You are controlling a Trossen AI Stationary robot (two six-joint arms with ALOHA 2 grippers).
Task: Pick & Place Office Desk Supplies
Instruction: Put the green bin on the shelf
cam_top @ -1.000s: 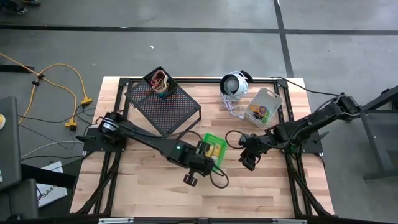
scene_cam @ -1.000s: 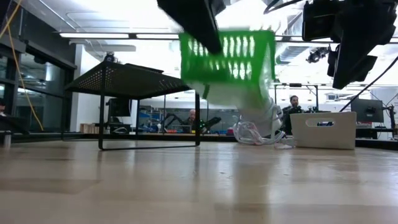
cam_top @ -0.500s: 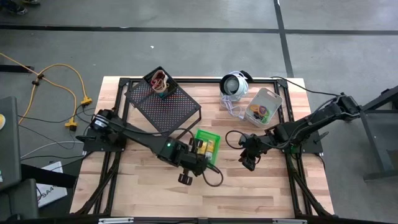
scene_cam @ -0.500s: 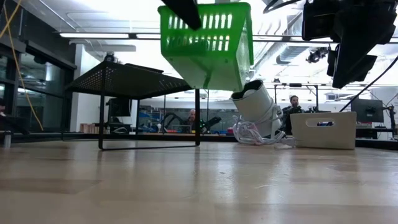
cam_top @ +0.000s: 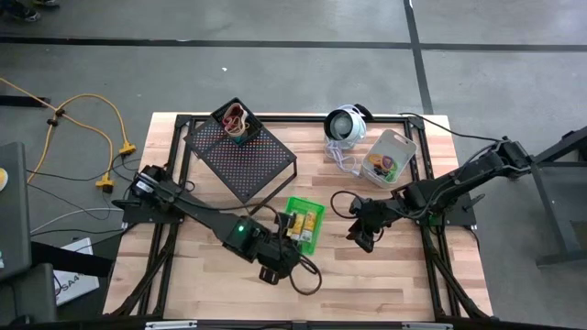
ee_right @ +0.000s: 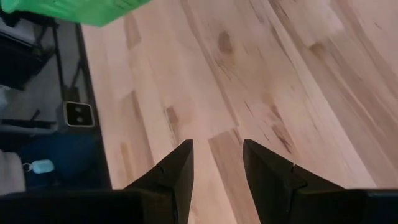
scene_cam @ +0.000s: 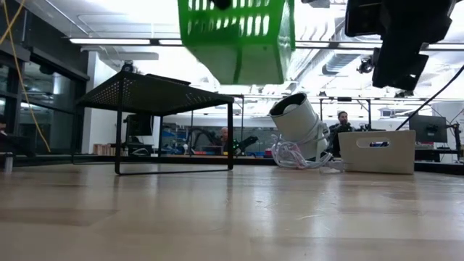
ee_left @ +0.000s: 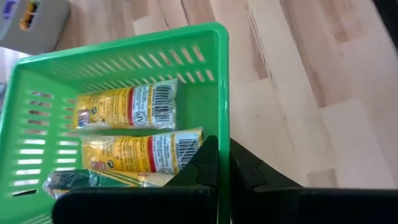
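A green slotted bin [cam_top: 304, 223] hangs above the table's middle, with my left gripper [cam_top: 289, 236] shut on it. It shows high up in the low view [scene_cam: 235, 36]. Yellow rectangular packets [ee_left: 127, 107] lie inside it. To its right my right gripper [cam_top: 364, 235] hovers open over bare wood, nothing between its fingers [ee_right: 183, 168]. A small black bin [cam_top: 234, 119] holding coloured elastic loops sits on top of the black mesh rack [cam_top: 243, 158]. A pale grey bin [cam_top: 387, 158] with small items stands on the table at the far right. My left gripper grips one side wall of the green bin at its rim [ee_left: 221, 134], one finger inside the bin and one outside. The fingers slant down from the table's near left. The bin is lifted clear of the table and hangs a little tilted.
The mesh rack [scene_cam: 148, 94] stands on thin legs at the far left. A round white-and-black device [cam_top: 346, 124] with a coiled cord lies at the far edge beside the grey bin [scene_cam: 377, 151]. Bare wood stretches along the near half of the table. People sit in the room behind.
My left gripper has risen and drawn back toward the table's near left corner, still shut on the green bin. The bin has gone up with it, farther from the table, and drifted left in the low view. My right gripper has tipped slightly in place.
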